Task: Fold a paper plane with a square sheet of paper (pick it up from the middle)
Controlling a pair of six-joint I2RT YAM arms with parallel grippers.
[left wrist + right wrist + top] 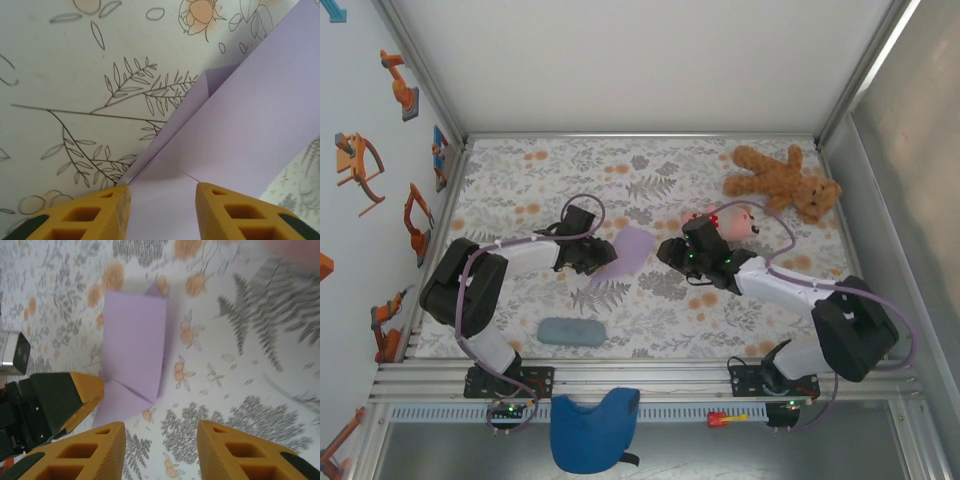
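Left wrist view shows folded sheet (250, 125) below open left jaws; right jaws open.

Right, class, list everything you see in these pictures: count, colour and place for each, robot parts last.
folded sheet of paper: one, pale lavender, mid-table between the grippers
teddy bear: one, brown, far right corner
soft toy: one, pink and white, beside the right arm's wrist
oblong pad: one, grey-blue, near edge, left of centre
cloth piece: one, blue, below the front rail
small item: one, red, on the front rail
tablecloth: one, white with grey leaves and orange flowers, covering the table
robot stickers: several, orange, left wall
left gripper: one, yellow fingers, open over the paper
right gripper: one, yellow fingers, open above the tablecloth
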